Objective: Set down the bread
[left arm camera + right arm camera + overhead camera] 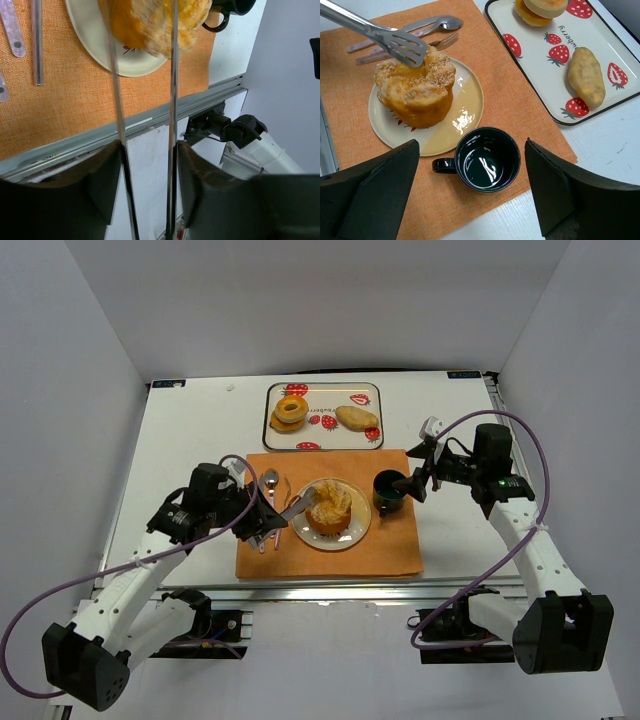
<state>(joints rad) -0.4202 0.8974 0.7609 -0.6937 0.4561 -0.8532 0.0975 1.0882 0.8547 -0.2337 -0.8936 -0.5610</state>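
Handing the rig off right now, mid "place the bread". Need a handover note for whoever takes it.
Left gripper: half open and opening around the tongs, whose tips are at the bread; one blade lies on its top. I cannot tell whether they pinch it.
Right gripper: open, holding nothing, above the dark mug.
Bread: sitting on the plate, on the orange placemat.
Done: the bread is down on the plate.
Left: make sure the tongs let go, then draw them clear without dragging the bread.
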